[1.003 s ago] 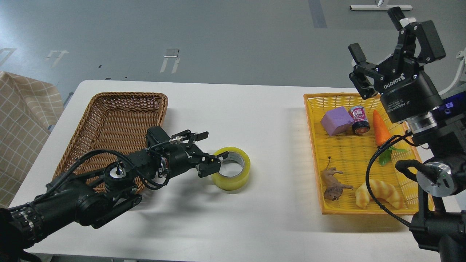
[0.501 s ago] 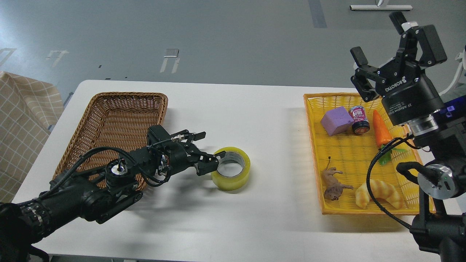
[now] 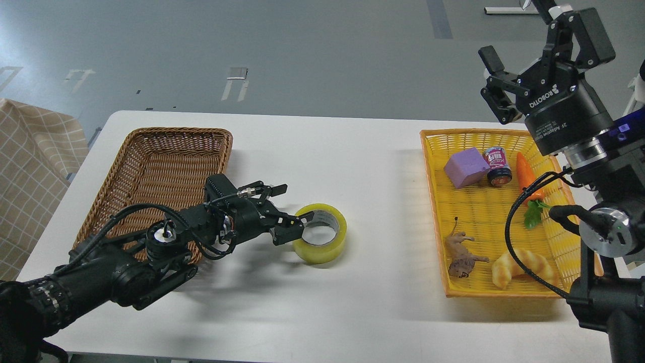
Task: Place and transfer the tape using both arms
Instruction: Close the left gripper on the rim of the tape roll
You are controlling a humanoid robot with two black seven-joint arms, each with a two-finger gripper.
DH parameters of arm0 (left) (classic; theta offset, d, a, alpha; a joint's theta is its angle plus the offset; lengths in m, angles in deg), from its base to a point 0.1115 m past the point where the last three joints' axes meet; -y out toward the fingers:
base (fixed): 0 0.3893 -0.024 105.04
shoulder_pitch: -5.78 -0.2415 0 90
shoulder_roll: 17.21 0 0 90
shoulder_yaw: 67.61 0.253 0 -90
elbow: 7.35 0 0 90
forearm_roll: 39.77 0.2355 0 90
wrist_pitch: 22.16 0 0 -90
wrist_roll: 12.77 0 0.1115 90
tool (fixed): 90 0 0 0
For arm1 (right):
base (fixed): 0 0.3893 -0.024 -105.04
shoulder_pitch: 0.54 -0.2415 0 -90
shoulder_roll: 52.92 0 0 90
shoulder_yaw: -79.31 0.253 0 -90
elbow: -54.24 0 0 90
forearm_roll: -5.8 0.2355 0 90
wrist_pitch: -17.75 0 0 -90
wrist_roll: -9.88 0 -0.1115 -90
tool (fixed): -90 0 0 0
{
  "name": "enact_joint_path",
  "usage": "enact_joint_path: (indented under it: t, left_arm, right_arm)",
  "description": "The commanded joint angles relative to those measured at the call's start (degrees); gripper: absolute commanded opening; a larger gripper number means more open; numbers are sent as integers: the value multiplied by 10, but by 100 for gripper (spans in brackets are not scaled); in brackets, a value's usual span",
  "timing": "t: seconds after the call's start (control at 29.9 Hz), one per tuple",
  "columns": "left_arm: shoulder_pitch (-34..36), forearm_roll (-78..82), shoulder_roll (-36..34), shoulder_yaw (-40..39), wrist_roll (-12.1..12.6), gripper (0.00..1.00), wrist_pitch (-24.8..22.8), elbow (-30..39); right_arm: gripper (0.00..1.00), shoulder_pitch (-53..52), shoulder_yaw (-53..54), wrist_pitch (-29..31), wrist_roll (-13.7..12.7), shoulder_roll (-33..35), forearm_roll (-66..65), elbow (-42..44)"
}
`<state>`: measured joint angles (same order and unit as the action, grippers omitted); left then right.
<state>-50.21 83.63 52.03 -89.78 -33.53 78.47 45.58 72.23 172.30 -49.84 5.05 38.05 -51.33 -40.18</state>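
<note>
The yellow tape (image 3: 322, 233) lies flat on the white table (image 3: 352, 151), near the middle, with its grey core facing up. My left gripper (image 3: 295, 204) lies low over the table just left of the roll. Its jaws are open: the lower finger (image 3: 292, 228) is against the roll's left rim, and the upper finger (image 3: 276, 189) is clear of it. My right gripper (image 3: 516, 33) is raised high at the upper right, above the far edge of the yellow basket (image 3: 433, 201). It is open and empty.
A brown wicker basket (image 3: 151, 166) stands at the left, with my left arm crossing its near corner. The yellow basket holds a purple block (image 3: 466, 167), a small jar (image 3: 498, 166), a toy carrot (image 3: 529, 176), a toy animal (image 3: 461, 252) and a croissant toy (image 3: 521, 269).
My right gripper has risen a little, still open. My left gripper has shifted only slightly beside the tape. The tape has not moved.
</note>
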Motion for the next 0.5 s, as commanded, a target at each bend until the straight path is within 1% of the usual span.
enact_joint_path:
  t: [0.0,0.13,0.47]
  left_arm:
    - [4,0,-3,14,-7,98,0,2]
    - [6,0,-4,18,-20,98,0,3]
    - [23,-1,-5,34,-20,97,0,0]
  right_arm:
    - [100,7,0,0,0,1,0,-1]
    - [100,8,0,-1,0,3,0,-1]
    - [100,14,2,-2,1,4,0,-3]
